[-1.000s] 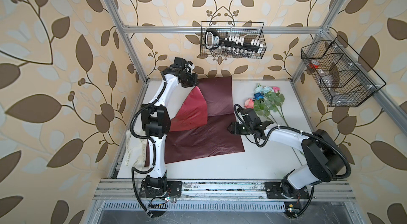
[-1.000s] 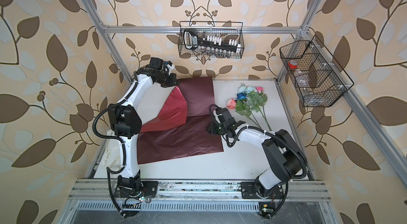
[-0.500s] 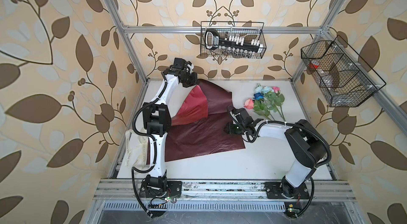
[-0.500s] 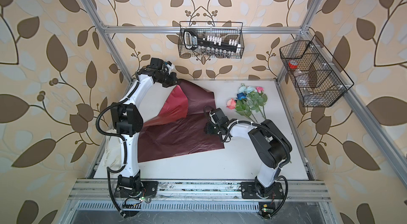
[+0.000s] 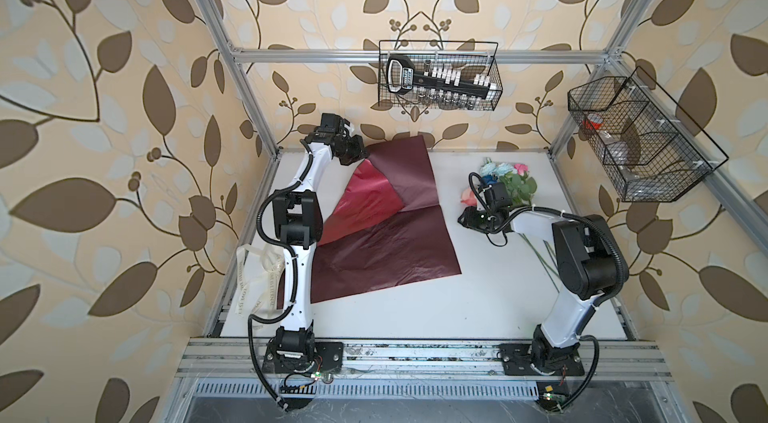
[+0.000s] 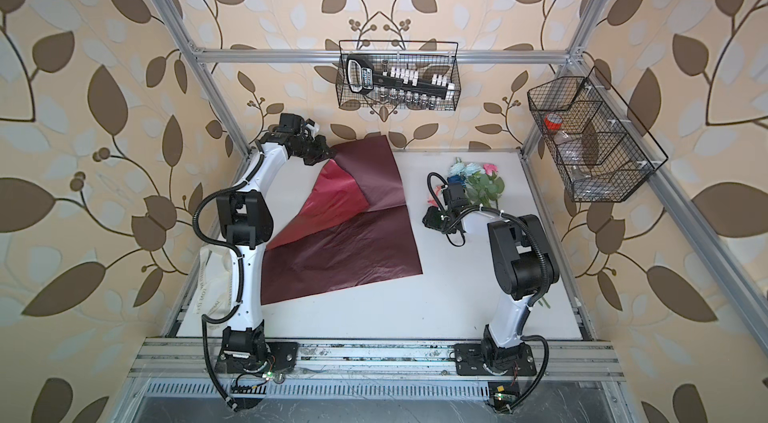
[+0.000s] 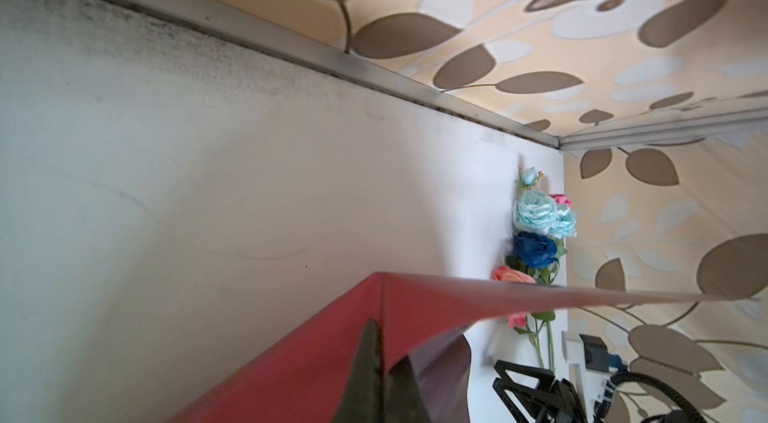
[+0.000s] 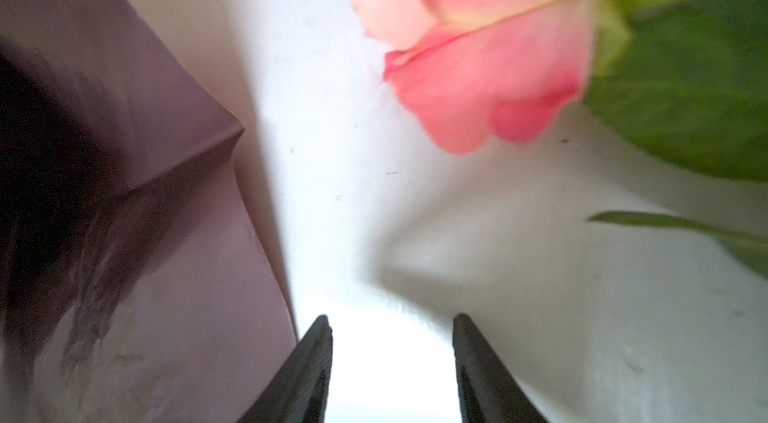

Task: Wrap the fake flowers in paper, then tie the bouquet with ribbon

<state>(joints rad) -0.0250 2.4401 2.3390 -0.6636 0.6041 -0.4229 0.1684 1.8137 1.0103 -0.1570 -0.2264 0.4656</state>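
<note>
The bouquet of fake flowers lies at the table's far right, blooms toward the back wall, its stems running under the right arm. In the left wrist view the bouquet shows beyond the lifted sheet. My left gripper is shut on a raised corner of the shiny red wrapping sheet at the far left. My right gripper stands open and empty, low over bare table between the sheet's right edge and a pink bloom.
A cream printed ribbon lies at the table's left edge beside the left arm. A wire basket of tools hangs on the back wall. Another wire basket hangs on the right wall. Metal frame posts stand at the corners.
My right gripper has drawn off the sheet's right edge, back and right toward the bouquet, its arm folding in. The sheet has skewed slightly. The left gripper keeps its hold.
</note>
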